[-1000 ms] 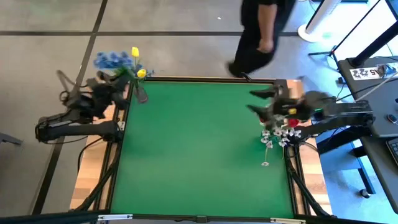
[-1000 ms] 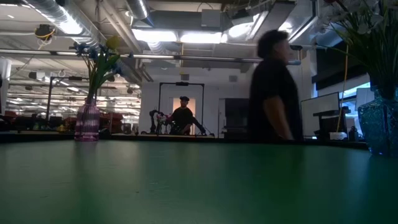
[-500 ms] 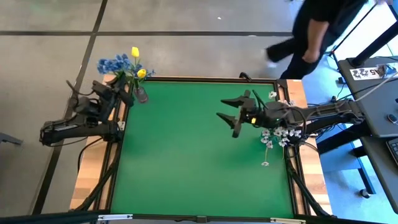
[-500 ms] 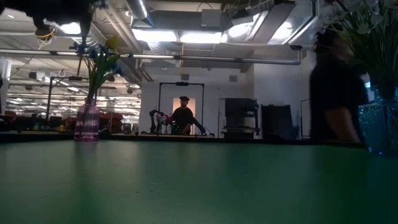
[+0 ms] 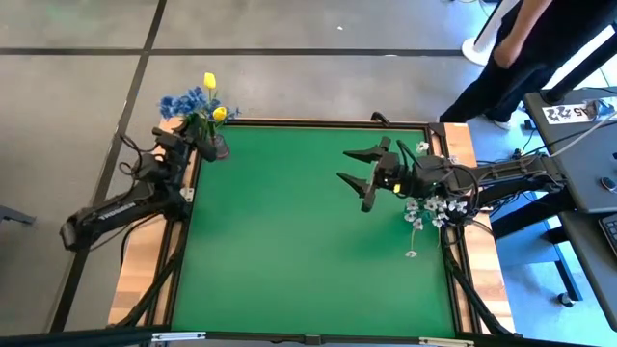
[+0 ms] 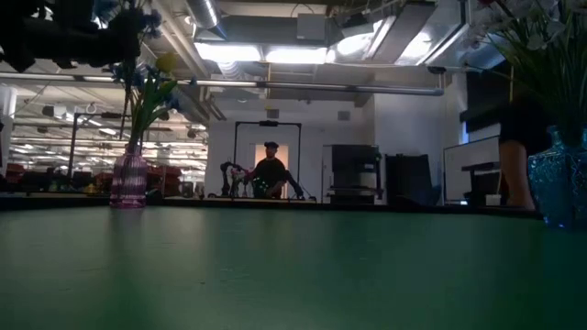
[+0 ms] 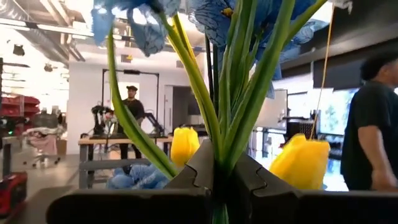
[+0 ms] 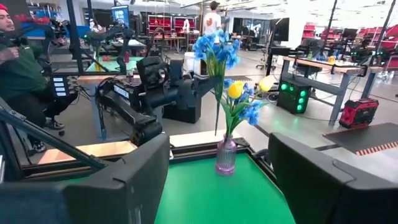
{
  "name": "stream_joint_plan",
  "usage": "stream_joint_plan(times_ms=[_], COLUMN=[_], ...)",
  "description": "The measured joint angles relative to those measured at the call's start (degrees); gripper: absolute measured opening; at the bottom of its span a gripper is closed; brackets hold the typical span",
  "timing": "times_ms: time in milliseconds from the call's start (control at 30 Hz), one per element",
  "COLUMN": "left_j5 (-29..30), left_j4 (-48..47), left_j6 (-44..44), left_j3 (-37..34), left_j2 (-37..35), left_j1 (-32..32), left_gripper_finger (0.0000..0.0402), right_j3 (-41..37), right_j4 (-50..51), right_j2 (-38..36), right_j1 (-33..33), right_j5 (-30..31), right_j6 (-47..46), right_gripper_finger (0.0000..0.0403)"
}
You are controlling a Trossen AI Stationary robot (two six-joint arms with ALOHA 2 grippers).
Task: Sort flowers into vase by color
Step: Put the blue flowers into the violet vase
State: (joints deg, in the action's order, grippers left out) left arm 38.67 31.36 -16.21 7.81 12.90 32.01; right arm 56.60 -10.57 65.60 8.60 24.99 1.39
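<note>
A pink glass vase (image 8: 225,155) stands at the table's far left corner (image 5: 220,146) and holds blue blossom bunches (image 5: 183,99) and yellow tulip buds (image 5: 210,81). My left gripper (image 5: 198,135) reaches it from the left and is shut on other green stems (image 7: 221,180). My right gripper (image 5: 349,172) hovers open over the table's right half, facing that vase, and touches nothing. White blossom sprays (image 5: 429,207) stand in a blue glass vase (image 6: 558,183) at the right edge, beneath the right arm. No red bud shows. My left gripper pinches several green stems (image 7: 225,163) together between its two fingers, above the vase's mouth and below the blossoms (image 8: 210,79). The fingers come level from the table's left side and lie across the stems. The stems stand upright, their lower ends hanging free just above and beside the pink vase's mouth.
Green mat (image 5: 289,251) lies bare between the two vases. A person (image 5: 525,48) stands beyond the far right corner, by a desk (image 5: 588,145). Another person (image 8: 18,68) sits beyond the table's left side. Wooden borders and cables line the table's sides.
My right arm swung from the right edge out over the table toward the left, then held still with fingers spread. My left gripper moved toward the pink vase and now sits near it. The person behind the far edge walked off to the right.
</note>
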Motion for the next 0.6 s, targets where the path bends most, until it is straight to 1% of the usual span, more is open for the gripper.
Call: stream_joint_plan(times_ms=[200, 367, 500, 600], left_j5=[-9.4, -14.1, -19.0, -19.8], left_j4=[3.6, 4.3, 9.9, 12.9], left_j6=[4.6, 6.6, 8.2, 5.8], left_j3=[0.0, 0.0, 0.0, 0.0], left_j2=[2.8, 7.5, 10.8, 12.0], left_j1=[7.6, 12.5, 14.9, 16.0], left_gripper_finger=[0.001, 0.001, 0.001, 0.001], right_j3=[0.0, 0.0, 0.0, 0.0], right_j4=[-0.1, -0.1, -0.4, -1.5], right_j2=[0.0, 0.0, 0.0, 0.0], right_j1=[0.0, 0.0, 0.0, 0.0], right_j5=[-0.1, -0.5, -0.5, -0.5], right_j6=[-0.1, -1.4, -1.4, -1.5], right_gripper_finger=[0.0273, 0.0273, 0.0273, 0.0273])
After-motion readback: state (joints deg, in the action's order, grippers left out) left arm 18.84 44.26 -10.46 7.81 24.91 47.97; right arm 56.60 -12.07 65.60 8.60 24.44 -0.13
